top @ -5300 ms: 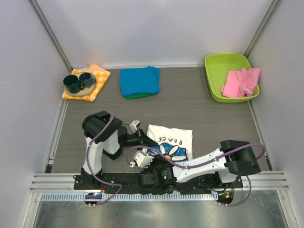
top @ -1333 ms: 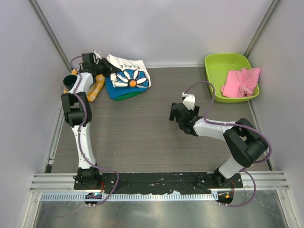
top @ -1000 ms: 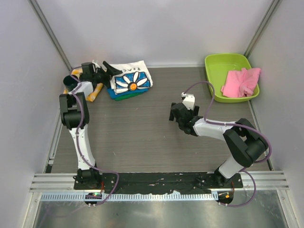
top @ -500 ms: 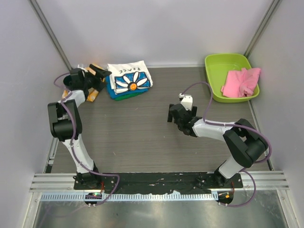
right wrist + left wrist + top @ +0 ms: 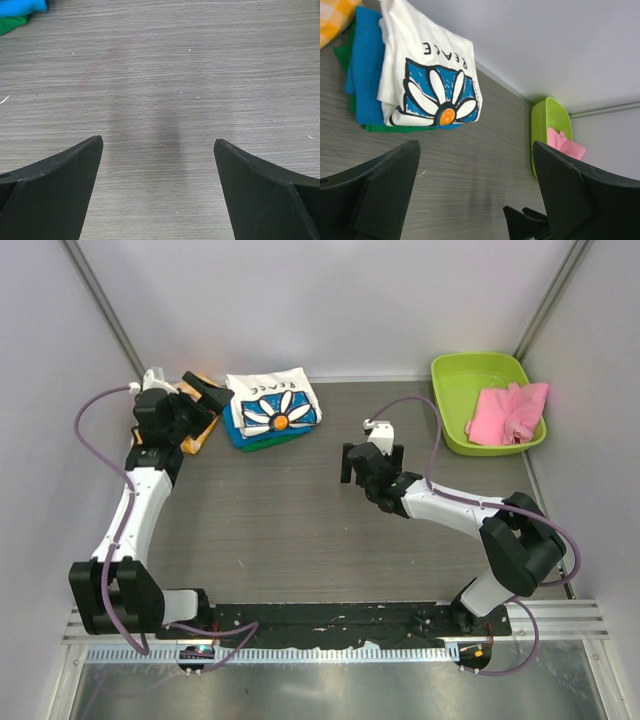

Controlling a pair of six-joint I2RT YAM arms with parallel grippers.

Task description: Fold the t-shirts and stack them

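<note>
Folded white cotton tee with blue daisy print (image 5: 272, 405) atop a plain turquoise-blue tee (image 5: 365, 75) and a green tee (image 5: 395, 128), stacked just right of the orange-and-white checked cloth (image 5: 192, 438). Over that cloth, just left of the stack: left gripper (image 5: 210, 395), jaws spread wide, gripping nothing. Well right of the cloth, apart from the stack: right gripper (image 5: 370, 455), likewise spread, empty.

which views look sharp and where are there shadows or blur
Top external: even, soft light, sharp throughout, no glare on the table. Left wrist: the white t-shirt is crisp; the near left fingers are dark and soft-edged. Right wrist: a faint shadow lies on the table between the right fingers; the blue t-shirt corner is slightly blurred.
</note>
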